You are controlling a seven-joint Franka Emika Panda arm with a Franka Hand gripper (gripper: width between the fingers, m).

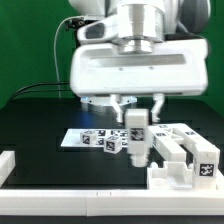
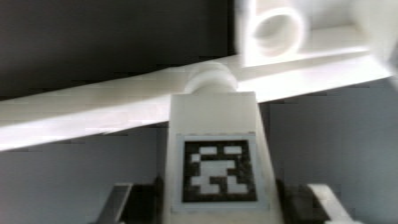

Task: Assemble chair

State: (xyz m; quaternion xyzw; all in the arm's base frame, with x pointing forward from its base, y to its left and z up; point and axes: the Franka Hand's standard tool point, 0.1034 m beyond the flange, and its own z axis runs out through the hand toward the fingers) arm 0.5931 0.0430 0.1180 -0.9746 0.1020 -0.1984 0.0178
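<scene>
Over black table (image 1: 40,125), chair leg (image 1: 137,137) upright between jaws of the gripper (image 1: 139,108), pinching or not cannot tell, white chair parts (image 1: 176,150) just beside toward the exterior view's right.

What surrounds the work
We see the marker board (image 1: 80,138) lying flat on the black table (image 1: 40,125), a white rail (image 1: 90,206) along the near edge, and a green wall (image 1: 30,40) behind.
</scene>
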